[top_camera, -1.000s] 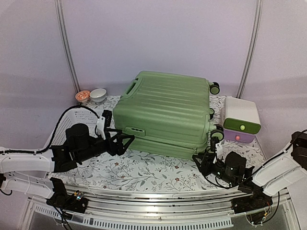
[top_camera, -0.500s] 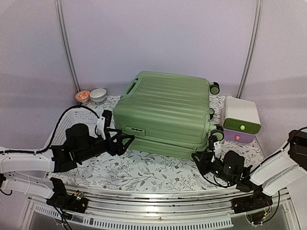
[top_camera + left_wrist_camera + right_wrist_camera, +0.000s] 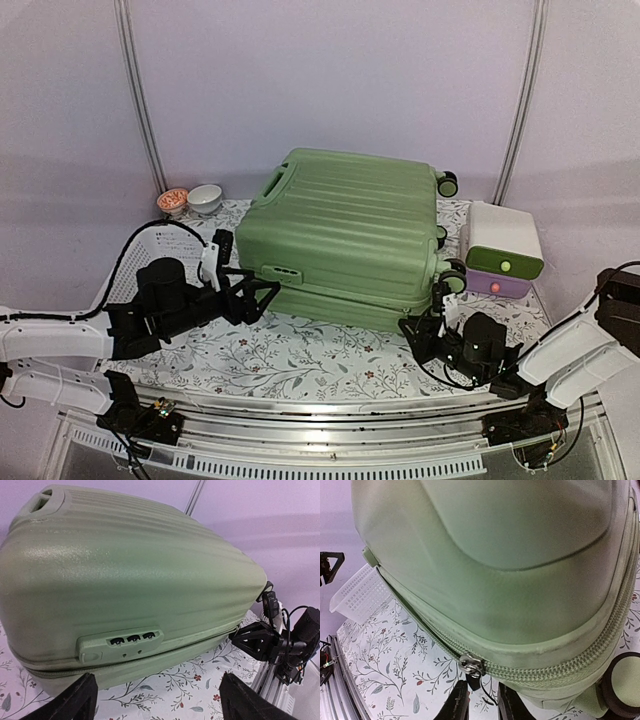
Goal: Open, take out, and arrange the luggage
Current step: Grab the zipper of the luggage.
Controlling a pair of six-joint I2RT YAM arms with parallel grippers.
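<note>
Left jaws wide open facing luggage (image 3: 345, 235) lock (image 3: 120, 642), right jaws narrow around zipper pull (image 3: 471, 666), grip unclear

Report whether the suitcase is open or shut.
Shut. The luggage lies flat, both shells together, no lining showing; the zipper slider sits at a corner, right claw below. How far it's unzipped: cannot tell.

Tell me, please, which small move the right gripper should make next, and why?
Probably close the right gripper fully on the zipper pull. The pull hangs just between its fingers, a small gap shows beside it, and the suitcase is zipped shut, so a firm grip seems needed before pulling.
</note>
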